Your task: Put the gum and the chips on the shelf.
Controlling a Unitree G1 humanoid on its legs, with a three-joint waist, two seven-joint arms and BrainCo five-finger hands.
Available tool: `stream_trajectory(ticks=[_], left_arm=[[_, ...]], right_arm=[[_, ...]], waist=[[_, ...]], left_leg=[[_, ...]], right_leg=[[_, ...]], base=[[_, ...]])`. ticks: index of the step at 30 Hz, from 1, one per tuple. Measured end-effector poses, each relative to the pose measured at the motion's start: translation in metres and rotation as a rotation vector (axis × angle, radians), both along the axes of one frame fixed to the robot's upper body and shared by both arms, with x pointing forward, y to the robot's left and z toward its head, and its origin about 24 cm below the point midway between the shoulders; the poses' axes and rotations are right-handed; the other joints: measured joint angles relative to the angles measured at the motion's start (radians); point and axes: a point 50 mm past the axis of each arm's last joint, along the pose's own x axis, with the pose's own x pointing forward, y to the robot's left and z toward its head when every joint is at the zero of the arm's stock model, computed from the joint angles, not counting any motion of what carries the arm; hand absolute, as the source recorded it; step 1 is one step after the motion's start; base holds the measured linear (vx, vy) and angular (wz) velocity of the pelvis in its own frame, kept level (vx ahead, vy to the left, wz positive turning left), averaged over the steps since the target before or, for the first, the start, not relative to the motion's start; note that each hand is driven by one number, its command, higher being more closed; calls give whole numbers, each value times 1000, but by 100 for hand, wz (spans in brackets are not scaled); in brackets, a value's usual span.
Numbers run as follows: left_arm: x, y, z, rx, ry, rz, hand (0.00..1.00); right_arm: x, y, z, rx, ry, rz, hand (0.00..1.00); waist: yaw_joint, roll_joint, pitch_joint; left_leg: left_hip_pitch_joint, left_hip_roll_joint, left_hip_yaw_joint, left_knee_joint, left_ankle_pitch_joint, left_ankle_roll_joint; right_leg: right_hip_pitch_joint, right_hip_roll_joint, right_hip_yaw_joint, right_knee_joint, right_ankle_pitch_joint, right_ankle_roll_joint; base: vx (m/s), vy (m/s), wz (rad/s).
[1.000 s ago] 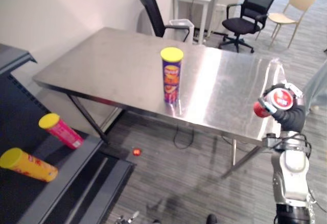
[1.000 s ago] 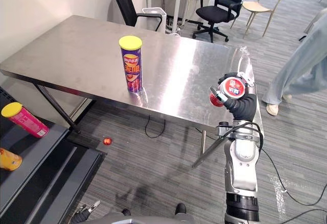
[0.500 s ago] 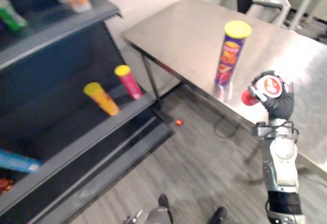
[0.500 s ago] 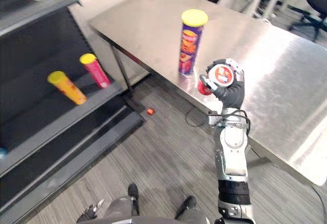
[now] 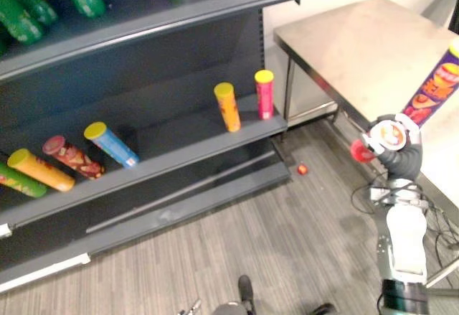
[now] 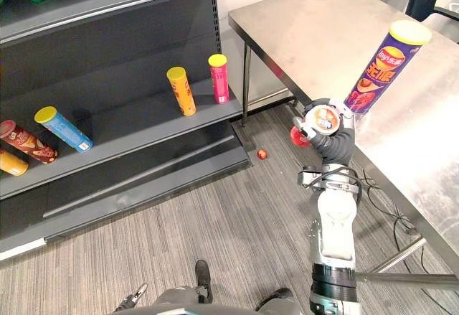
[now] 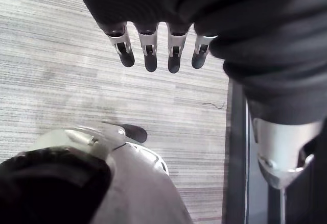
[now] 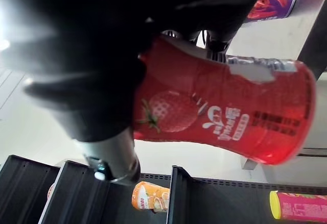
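My right hand (image 6: pixel 331 137) is raised in front of the steel table's edge, shut on a red gum bottle (image 8: pixel 225 114) with a strawberry on its label; its white lid (image 5: pixel 392 135) faces me. A purple chips can (image 6: pixel 380 66) with a yellow lid stands upright on the steel table (image 6: pixel 315 28), just beyond that hand. The dark shelf unit (image 5: pixel 165 157) stands to my left. My left hand (image 7: pixel 158 50) hangs over the grey floor with straight fingers, holding nothing.
The shelf's middle board carries several cans: an orange one (image 5: pixel 227 107) and a pink one (image 5: pixel 264 94) upright, others standing further left (image 5: pixel 111 144). Green bottles (image 5: pixel 21 6) sit on the upper board. A small red ball (image 5: pixel 302 169) lies on the floor by the shelf's foot.
The whole view has swung left toward the shelf, so the camera moved. My right hand keeps the gum bottle raised in the same hold; the chips can stays on the table.
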Motion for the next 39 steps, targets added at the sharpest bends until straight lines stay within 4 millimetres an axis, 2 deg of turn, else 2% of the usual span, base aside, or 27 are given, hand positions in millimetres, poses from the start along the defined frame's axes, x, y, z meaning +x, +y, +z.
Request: stream_trajectory(ticks=[1,3,7,10,15,17,19,21,22,23,24,25,26,27,28,30,32,33,34,35,36,37,39], left_arm=[[0,3,1,11,2,0,0],[0,6,1,23,4,1,0],[0,8,2,31,4,-3,0],[0,9,2,32,0,-6,0],[9,13,6,43,-52,-10,0],[9,16,7,48,-56,-12,0],[5,15,6,44,-45,5,0],[-1,14,4,43,-20,30,0],[-2,13,4,40,-15,31,0],[-5,12,3,48,-2,24,0],[-6,18,5,71,1,14,0],[-6,20,5,79,6,8,0],[-5,27,7,108,8,-8,0],[-5,33,8,123,9,-13,0],[-5,34,8,124,12,-13,0],[-4,32,8,119,12,-15,0],[-1,32,7,114,14,-17,0],[-1,33,7,113,16,-15,0],[-1,34,7,116,15,-13,0],[-1,36,8,119,15,-7,0],[1,32,7,107,9,17,0],[0,26,5,87,8,32,0],[-1,21,4,69,9,59,0]], right_arm=[[1,4,-1,5,3,4,100],[2,8,-2,5,5,19,100],[-1,9,-8,6,32,24,100],[0,13,-11,4,54,45,100],[3,23,-14,-2,70,92,100],[11,28,-18,-2,90,118,100],[12,31,-23,-3,116,130,100],[13,31,-24,-11,124,132,100],[12,31,-25,-22,129,131,100],[10,29,-29,-53,154,122,100],[7,28,-34,-59,177,125,100],[6,30,-37,-58,186,134,100],[6,36,-38,-65,192,165,100],[6,42,-39,-67,193,190,100],[7,45,-38,-73,192,209,100],[7,45,-38,-75,192,213,100],[6,44,-39,-74,194,209,100],[4,42,-39,-73,195,204,100],[4,43,-39,-71,193,205,100],[3,44,-38,-68,188,207,100],[4,43,-34,-71,173,204,100],[4,44,-31,-70,158,209,100],[5,44,-30,-66,152,209,100]], waist=[[2,-14,13],[3,-26,25],[2,-32,28],[9,-41,34],[36,-67,50],[40,-78,62],[44,-69,66],[44,-60,72],[40,-54,76],[28,-53,78],[25,-45,83],[21,-49,83],[16,-58,88],[14,-70,89],[13,-74,91],[12,-68,95],[0,-67,96],[-15,-77,91],[-19,-91,84],[-18,-103,80],[-19,-80,81],[-18,-62,76],[-22,-56,75]], left_leg=[[-17,6,12,43,-23,4],[-14,9,21,49,-27,2],[-8,11,28,4,-10,-20],[-1,14,45,-19,13,-29],[-18,43,46,22,5,-22],[-45,68,40,125,-53,-23],[-75,90,12,237,-131,-27],[-92,88,-37,333,-212,-13],[-88,76,-54,338,-217,-8],[-76,45,-101,337,-221,8],[-62,28,-156,336,-223,20],[-61,24,-192,335,-224,24],[-60,11,-253,329,-219,31],[-49,-15,-296,310,-211,39],[-37,-35,-325,295,-206,39],[-14,-69,-389,275,-200,33],[5,-96,-465,257,-192,16],[9,-117,-522,261,-192,8],[9,-137,-567,277,-203,-8],[5,-149,-586,286,-209,-17],[-11,-129,-616,303,-222,-38],[-20,-91,-607,284,-222,-43],[-30,-33,-569,246,-208,-56]], right_leg=[[2,2,13,-9,0,11],[0,9,33,-27,2,16],[-18,51,94,-79,8,24],[-28,71,120,-104,35,12],[-15,124,132,-168,77,-2],[12,138,131,-185,79,-5],[55,144,111,-180,77,-5],[88,104,81,-80,40,-4],[79,77,112,-10,39,-34],[24,36,275,141,62,-139],[-45,59,493,251,75,-155],[-63,95,584,262,35,-107],[-78,167,685,248,-41,-79],[-89,206,734,198,-76,-72],[-95,226,757,148,-82,-62],[-125,261,820,70,-75,-51],[-143,288,904,-1,-55,-19],[-145,288,943,-37,-40,3],[-139,274,944,-71,-3,19],[-137,264,931,-88,30,14],[-120,277,883,-94,21,33],[-115,299,841,-115,19,14],[-110,318,793,-135,20,-7]], base=[[-102,112,-23],[-79,67,-17],[-1,32,6],[84,23,-2],[124,-24,-10],[112,-24,1],[58,43,25],[66,87,58],[66,153,96],[81,188,128],[115,182,136],[149,55,142],[173,-21,141],[205,-42,150],[175,-19,115],[187,-45,119],[198,-112,145],[227,-226,161],[239,-268,151],[248,-335,120],[224,-326,94],[220,-362,85],[116,-269,65]])
